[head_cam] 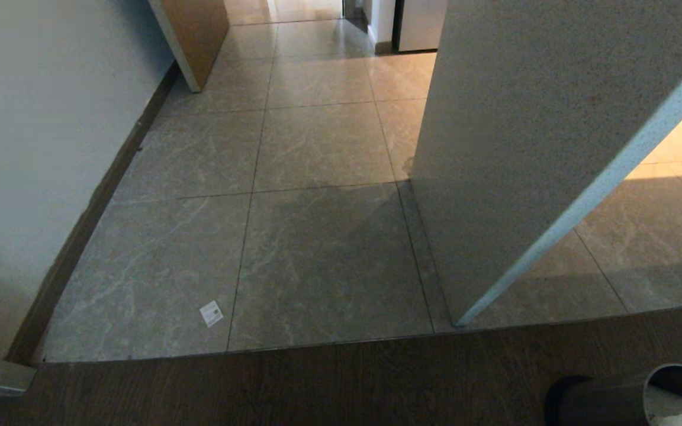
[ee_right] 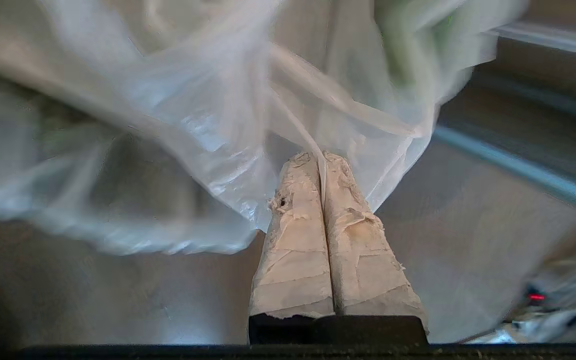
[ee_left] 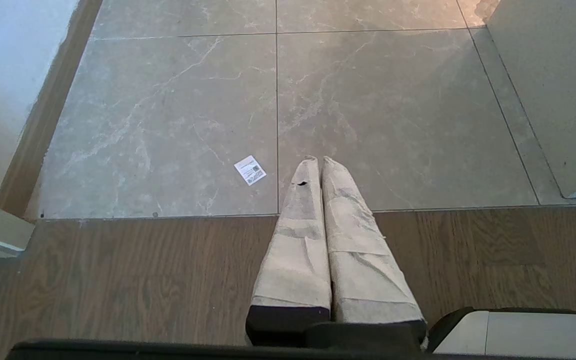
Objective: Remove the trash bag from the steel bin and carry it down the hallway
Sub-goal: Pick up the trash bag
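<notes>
My right gripper [ee_right: 322, 157] has the trash bag [ee_right: 218, 125] pinched in its closed jaws.

The thin translucent plastic, with a trace of green print, fans out from my right fingertips and hangs just beyond them, blurred. The steel bin [head_cam: 613, 399] shows at the lower right edge of my head view on the wood floor [head_cam: 317, 384], something whitish inside it. My left gripper [ee_left: 318, 161] hangs idle above that floor, jaws pressed together and empty; just beyond them, on the hallway [head_cam: 317, 148] tiles, lies a small white label [ee_left: 250, 170], with a wall [head_cam: 524, 118] corner to the right.
</notes>
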